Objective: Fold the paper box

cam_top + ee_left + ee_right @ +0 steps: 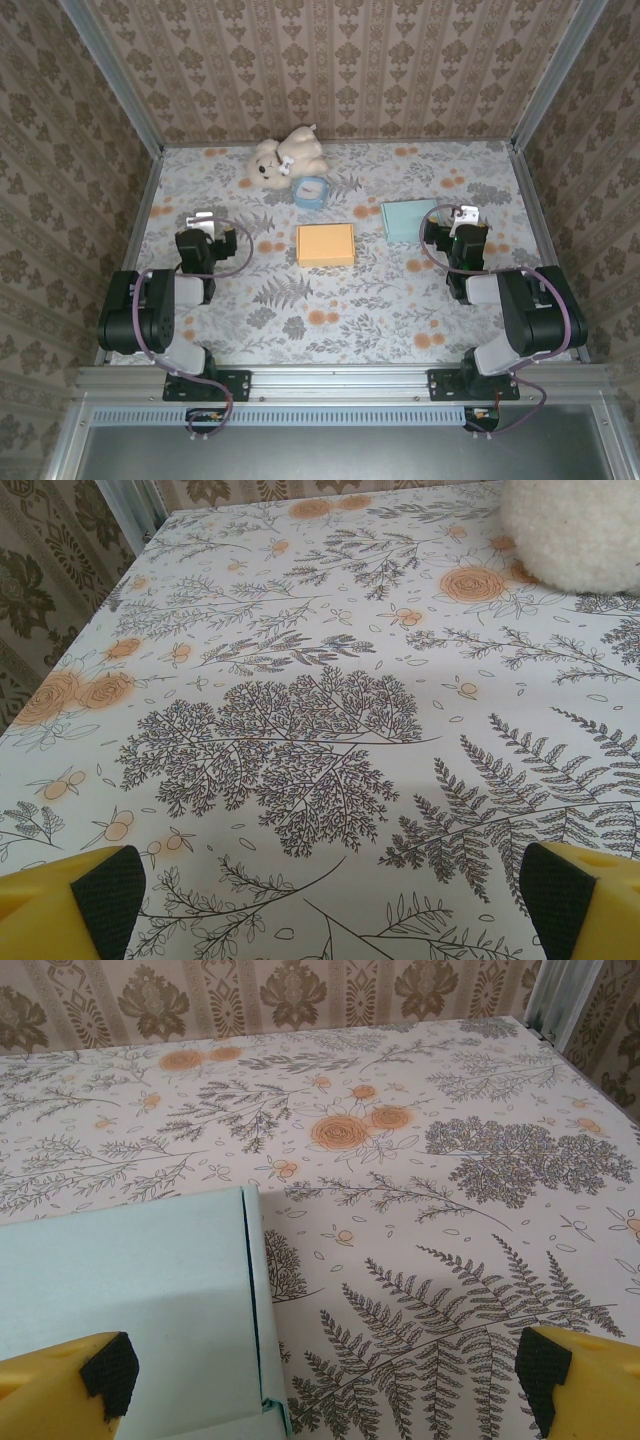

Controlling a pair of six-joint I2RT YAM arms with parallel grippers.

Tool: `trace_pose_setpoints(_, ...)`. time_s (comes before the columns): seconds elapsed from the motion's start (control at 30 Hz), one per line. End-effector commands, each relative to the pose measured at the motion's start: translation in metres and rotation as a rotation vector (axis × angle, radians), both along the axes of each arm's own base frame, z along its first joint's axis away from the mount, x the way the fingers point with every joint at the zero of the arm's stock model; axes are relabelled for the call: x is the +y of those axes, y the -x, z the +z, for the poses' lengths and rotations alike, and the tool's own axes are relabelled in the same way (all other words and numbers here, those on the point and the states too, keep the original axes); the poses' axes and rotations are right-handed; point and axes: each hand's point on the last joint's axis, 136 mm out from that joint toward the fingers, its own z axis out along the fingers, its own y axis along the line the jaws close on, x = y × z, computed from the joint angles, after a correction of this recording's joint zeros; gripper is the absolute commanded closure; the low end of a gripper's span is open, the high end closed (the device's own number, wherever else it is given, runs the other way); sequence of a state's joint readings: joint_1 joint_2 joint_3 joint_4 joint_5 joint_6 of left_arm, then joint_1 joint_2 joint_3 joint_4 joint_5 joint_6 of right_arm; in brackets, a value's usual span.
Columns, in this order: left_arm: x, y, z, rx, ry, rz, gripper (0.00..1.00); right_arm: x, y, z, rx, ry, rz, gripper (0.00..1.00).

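Observation:
An orange paper box (325, 244) lies flat at the table's middle. A pale teal paper box (408, 220) lies flat to its right, and in the right wrist view the teal box (130, 1280) shows a folded flap along its right edge. My right gripper (466, 214) stands open just right of the teal box; in its own view the right gripper (325, 1390) has its left pad over that box's near corner, with nothing held. My left gripper (205, 216) is open at the left, well apart from the orange box, and in the left wrist view the left gripper (335, 920) hangs over bare tablecloth.
A white teddy bear (285, 158) lies at the back centre, its fur at the top right of the left wrist view (580, 530). A small blue clock-like object (312, 190) sits beside it. Wallpapered walls with metal corner posts (140, 110) enclose the floral-covered table (340, 310).

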State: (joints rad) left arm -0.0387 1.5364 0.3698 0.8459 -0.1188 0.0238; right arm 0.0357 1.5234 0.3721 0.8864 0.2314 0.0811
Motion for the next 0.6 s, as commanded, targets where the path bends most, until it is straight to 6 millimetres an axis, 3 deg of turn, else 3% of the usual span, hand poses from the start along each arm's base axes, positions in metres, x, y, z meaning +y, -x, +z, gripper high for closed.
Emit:
trace_pose_setpoints(0.0,-0.0067,-0.0120,0.0162,-0.043,-0.003,-0.049,0.00,-0.0011,-0.0032,0.0058,-0.020,0.012,-0.011,0.00)
trace_pose_setpoints(0.07,-0.0143,-0.0131,0.0149,-0.024,0.020,-0.115,0.00,-0.0015,-0.0031,0.0056,-0.020,0.011,-0.012,0.00)
trace_pose_setpoints(0.57,-0.0144,-0.0133,0.0148,-0.025,0.022,-0.117,0.00,-0.0010,-0.0032,0.0060,-0.022,0.011,-0.011,0.00)
